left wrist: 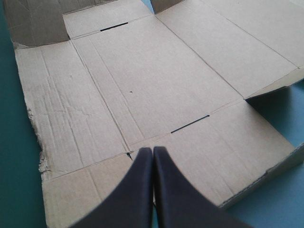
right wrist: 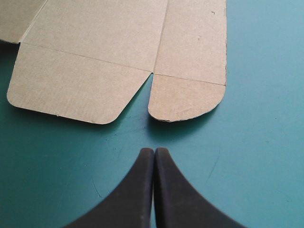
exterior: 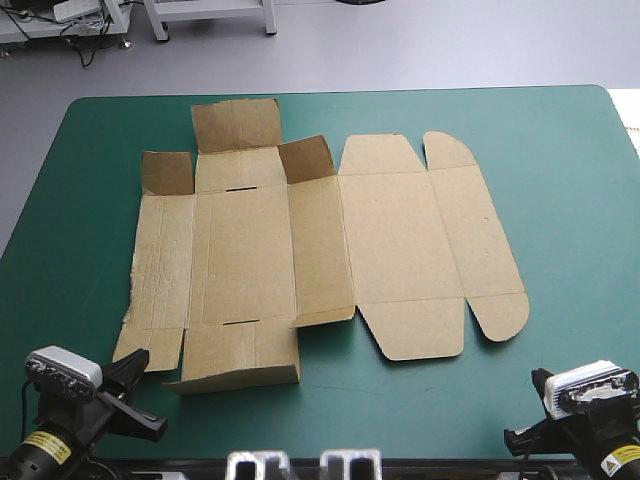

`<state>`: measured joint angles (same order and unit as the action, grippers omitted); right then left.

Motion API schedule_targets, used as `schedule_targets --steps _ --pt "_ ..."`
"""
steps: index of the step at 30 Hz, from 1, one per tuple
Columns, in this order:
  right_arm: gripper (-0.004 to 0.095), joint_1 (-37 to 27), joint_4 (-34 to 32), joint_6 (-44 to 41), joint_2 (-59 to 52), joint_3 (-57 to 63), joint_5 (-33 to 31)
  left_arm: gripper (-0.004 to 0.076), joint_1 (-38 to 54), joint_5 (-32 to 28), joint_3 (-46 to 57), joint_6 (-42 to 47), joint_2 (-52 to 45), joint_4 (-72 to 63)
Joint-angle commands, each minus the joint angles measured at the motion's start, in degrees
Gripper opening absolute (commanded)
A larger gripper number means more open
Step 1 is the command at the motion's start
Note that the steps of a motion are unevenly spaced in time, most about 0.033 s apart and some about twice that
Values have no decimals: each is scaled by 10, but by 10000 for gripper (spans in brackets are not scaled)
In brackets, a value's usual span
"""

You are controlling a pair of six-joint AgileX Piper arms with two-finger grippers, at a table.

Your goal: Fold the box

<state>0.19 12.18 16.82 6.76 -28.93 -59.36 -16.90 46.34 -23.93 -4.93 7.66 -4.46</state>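
Both pairs of jaws are clenched and empty. The left jaws are held over the near-left flap of the box (left wrist: 142, 80), the right jaws above bare table (right wrist: 256, 142) just short of its rounded flaps. The box is laid almost flat mid-table, far-left flaps raised. If a flap were pushed unanchored, the sheet would likely be slid, and its ragged left edge could be torn further. Open teal-green cover is seen on every side.
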Motion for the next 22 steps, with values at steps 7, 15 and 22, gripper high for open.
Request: schedule_targets --steps 7,15,22 --pt "-10 0 5 3 8 -12 36 -10 -1 -42 -13 0 9 -3" --pt "-10 0 5 3 8 -12 36 -10 -1 -42 -33 -13 15 -1" --pt "-10 0 5 3 9 -12 36 -10 -1 -31 -161 -17 116 45"
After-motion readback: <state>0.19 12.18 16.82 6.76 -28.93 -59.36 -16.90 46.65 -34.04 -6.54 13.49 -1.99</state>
